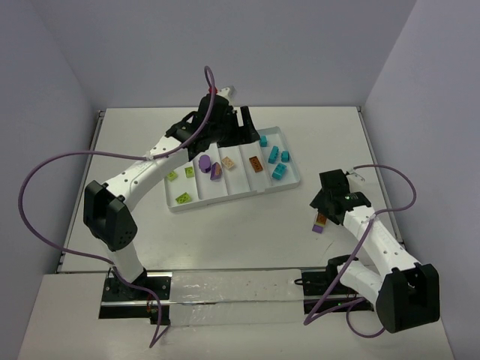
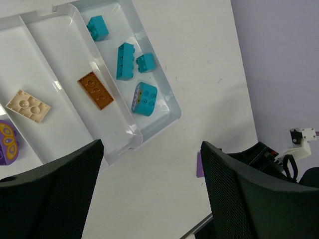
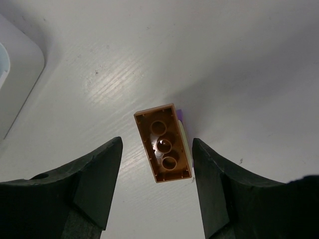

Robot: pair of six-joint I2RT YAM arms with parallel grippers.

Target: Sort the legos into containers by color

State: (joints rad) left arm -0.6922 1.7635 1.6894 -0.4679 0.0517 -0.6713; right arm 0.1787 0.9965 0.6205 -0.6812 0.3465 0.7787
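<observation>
The white tray [image 1: 225, 201] holds lime green legos [image 1: 183, 198] in its left compartment, then purple ones [image 1: 205, 163], a tan one [image 1: 229, 163], an orange-brown one [image 1: 256, 164] and several teal ones [image 1: 278, 172]. My left gripper [image 1: 225, 127] is open and empty above the tray's far side; its wrist view [image 2: 152, 189] shows the teal legos [image 2: 125, 60] and the orange-brown lego [image 2: 95, 90]. My right gripper [image 3: 157, 184] is open just above an upside-down orange-brown lego [image 3: 163, 143] that lies on a purple piece [image 3: 180, 115] on the table, right of the tray [image 1: 321, 222].
The tray's rounded corner [image 3: 15, 84] shows at the left of the right wrist view. Purple cables [image 1: 45, 172] loop off both arms. Walls close the table on the left, back and right.
</observation>
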